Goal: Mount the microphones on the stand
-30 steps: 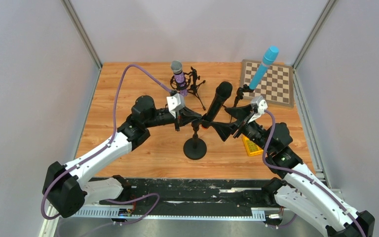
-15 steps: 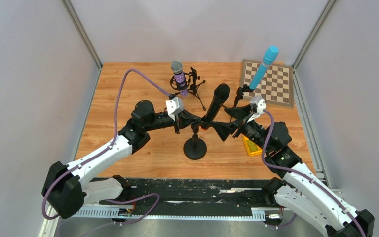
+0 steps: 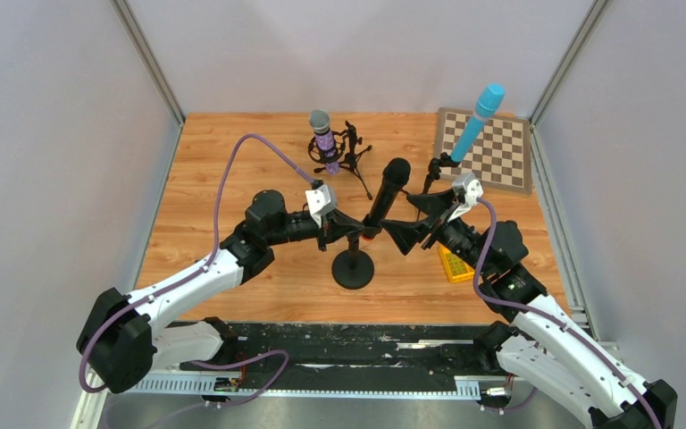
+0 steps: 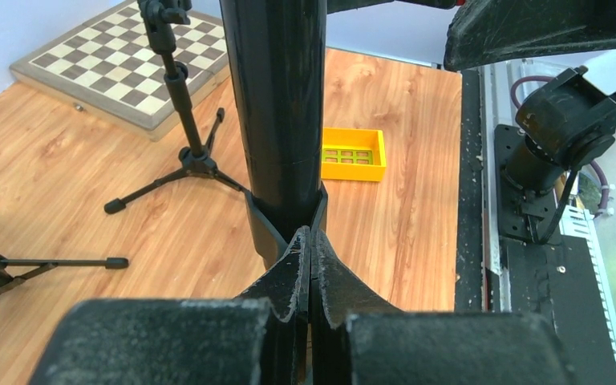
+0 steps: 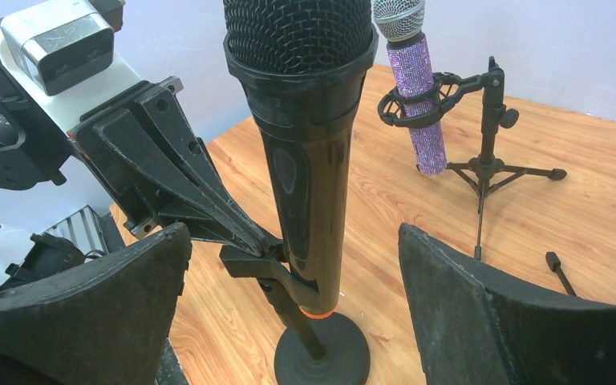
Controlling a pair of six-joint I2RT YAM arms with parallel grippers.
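Note:
The black microphone (image 3: 389,189) with an orange end ring stands nearly upright in the clip (image 5: 250,261) of the round-base stand (image 3: 353,268). My left gripper (image 3: 357,231) is shut, its tips against the back of that clip (image 4: 261,228), just behind the microphone (image 4: 277,104). My right gripper (image 3: 408,220) is open and empty, its fingers (image 5: 88,321) spread wide on either side of the microphone (image 5: 305,160) without touching it. The glittery purple microphone (image 3: 324,141) sits in a shock-mount tripod stand (image 3: 350,157). The light-blue microphone (image 3: 478,119) sits on a tripod stand (image 3: 432,172).
A chessboard (image 3: 502,152) lies at the back right. A yellow tray (image 3: 455,266) lies beside my right arm and shows in the left wrist view (image 4: 353,154). The tripod legs (image 4: 184,164) spread over the wood between the stands. Grey walls close in the table.
My left gripper has moved lower, up against the stand's clip. The black microphone has tipped more upright. My right gripper has stayed open in place.

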